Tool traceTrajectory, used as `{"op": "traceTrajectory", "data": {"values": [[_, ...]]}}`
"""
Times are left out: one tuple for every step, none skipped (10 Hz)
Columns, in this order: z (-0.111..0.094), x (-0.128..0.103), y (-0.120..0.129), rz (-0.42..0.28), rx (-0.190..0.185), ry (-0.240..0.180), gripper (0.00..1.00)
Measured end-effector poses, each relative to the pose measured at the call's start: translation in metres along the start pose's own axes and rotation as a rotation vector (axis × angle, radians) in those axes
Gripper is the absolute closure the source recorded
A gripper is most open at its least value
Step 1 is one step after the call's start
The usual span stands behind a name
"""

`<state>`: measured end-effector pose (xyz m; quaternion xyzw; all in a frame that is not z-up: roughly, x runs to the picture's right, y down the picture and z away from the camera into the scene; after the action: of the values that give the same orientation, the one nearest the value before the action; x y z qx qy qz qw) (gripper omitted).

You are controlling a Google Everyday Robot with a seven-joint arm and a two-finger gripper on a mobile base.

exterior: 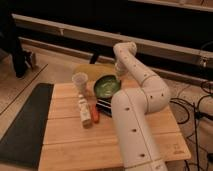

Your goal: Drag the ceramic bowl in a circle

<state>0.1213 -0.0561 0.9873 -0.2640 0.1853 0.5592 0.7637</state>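
Note:
The green ceramic bowl (106,87) sits on the wooden table (65,135) near its far edge, to the right of a small whitish cup (80,80). My white arm (135,110) rises from the table's front right and bends back down over the bowl. My gripper (118,75) is at the bowl's far right rim, mostly hidden behind the arm's wrist.
A small pale bottle (83,111) stands in front of the cup, with an orange item (95,115) lying beside it. A flat dark object (104,106) lies just in front of the bowl. A dark mat (22,125) covers the floor to the left. A long bench or rail (75,35) runs behind.

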Motion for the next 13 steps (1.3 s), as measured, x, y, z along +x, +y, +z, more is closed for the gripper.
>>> {"op": "traceTrajectory", "data": {"values": [[-0.001, 0.006, -0.008, 0.01, 0.028, 0.021, 1.0], [-0.002, 0.01, -0.013, 0.018, 0.048, 0.036, 1.0], [-0.002, 0.013, -0.019, 0.024, 0.07, 0.051, 1.0], [0.0, 0.014, -0.023, 0.025, 0.087, 0.059, 1.0], [0.004, 0.012, -0.023, 0.024, 0.095, 0.061, 1.0], [0.009, 0.008, -0.02, 0.013, 0.096, 0.058, 1.0], [0.014, -0.002, -0.009, -0.009, 0.085, 0.046, 1.0], [0.016, -0.012, 0.002, -0.034, 0.079, 0.029, 1.0], [0.017, -0.02, 0.01, -0.054, 0.074, 0.015, 1.0], [0.015, -0.031, 0.023, -0.085, 0.062, -0.005, 1.0], [0.013, -0.036, 0.031, -0.106, 0.055, -0.015, 1.0], [0.011, -0.04, 0.038, -0.128, 0.047, -0.02, 1.0], [0.007, -0.038, 0.04, -0.14, 0.042, -0.013, 1.0]]}}
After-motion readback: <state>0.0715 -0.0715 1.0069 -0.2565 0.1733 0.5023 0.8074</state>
